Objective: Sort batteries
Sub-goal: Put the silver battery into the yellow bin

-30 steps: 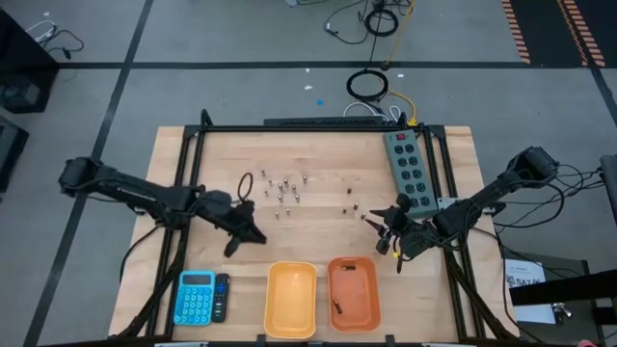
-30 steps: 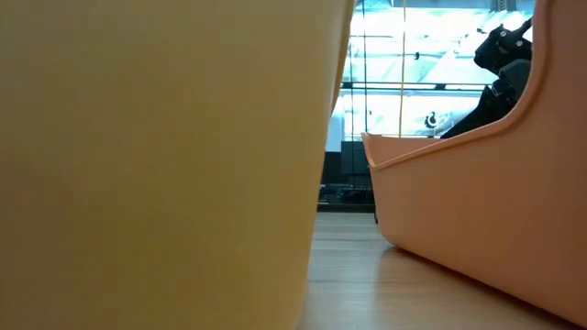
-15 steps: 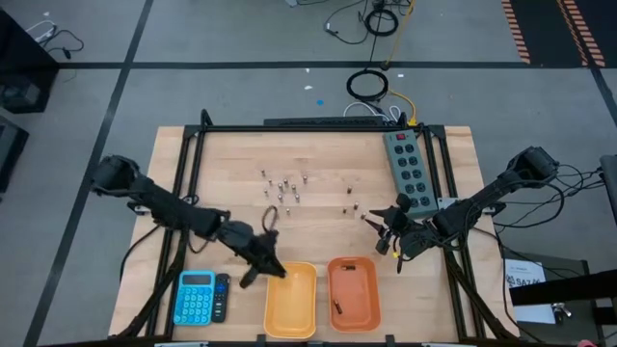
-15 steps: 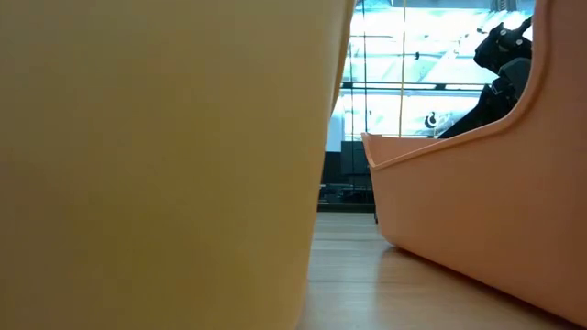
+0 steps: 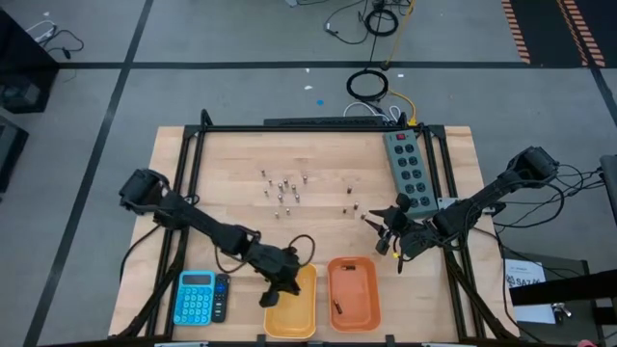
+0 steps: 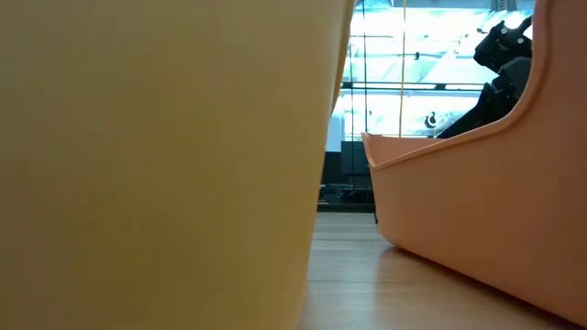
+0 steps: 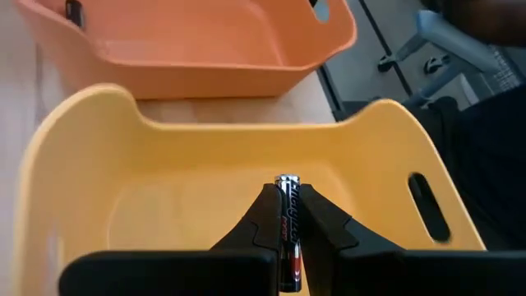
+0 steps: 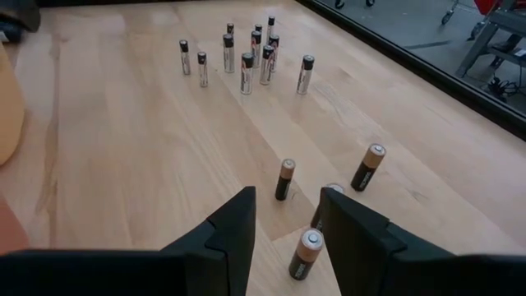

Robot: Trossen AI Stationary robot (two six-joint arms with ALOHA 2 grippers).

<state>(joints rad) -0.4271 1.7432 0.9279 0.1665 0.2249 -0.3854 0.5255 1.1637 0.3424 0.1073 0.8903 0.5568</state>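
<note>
Left tool [image 7: 288, 215] moved over yellow bin [image 7: 74, 156], clamping slim black battery [image 7: 288, 224].

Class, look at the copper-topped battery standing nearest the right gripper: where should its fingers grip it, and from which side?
Grip the copper-topped battery across its round body, just under the copper end, descending from above. It stands upright, clear of its neighbours, between the right gripper's open fingers.

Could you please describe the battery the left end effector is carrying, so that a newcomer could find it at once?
Find the yellow bin at the table's front edge, beside the orange bin. Above it the left end effector is shut on one dark battery. Unlike the batteries standing on the wood, it is off the table, pinched between fingers.
</note>
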